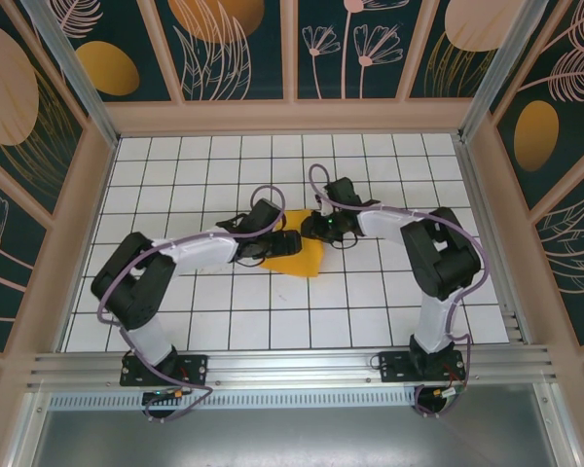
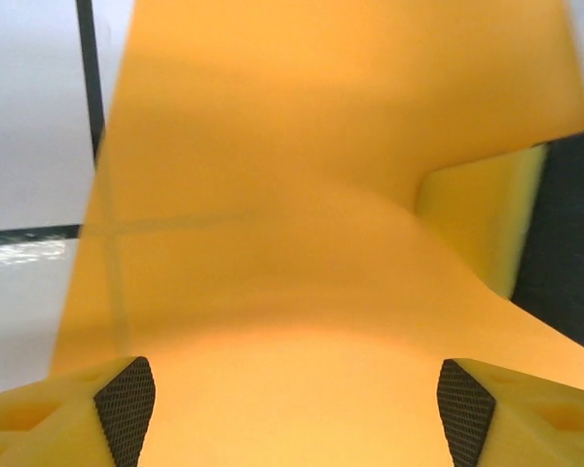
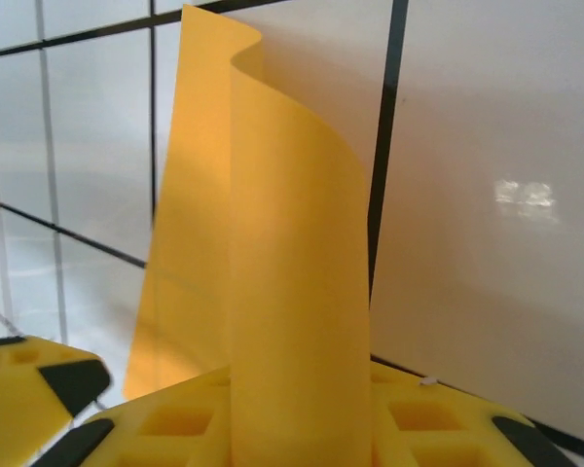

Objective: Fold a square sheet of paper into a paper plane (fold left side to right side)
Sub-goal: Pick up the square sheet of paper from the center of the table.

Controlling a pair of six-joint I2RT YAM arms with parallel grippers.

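Keep the left fingers [image 2: 127,401] wide and low over the square sheet of paper [image 1: 307,256] lying mid-tabletop [image 1: 204,313]; with the right fingers [image 3: 175,424] pinched on its raised, curling edge, carry that edge across slowly, matching corners before creasing.

the desk [image 1: 224,311] is white, ruled by dark lines into a grid of square tiles. near its middle lies the orange square sheet of paper [image 1: 302,255], its near part flat across the tiles with a grid line showing faintly through it, its far edge curled up off the surface.
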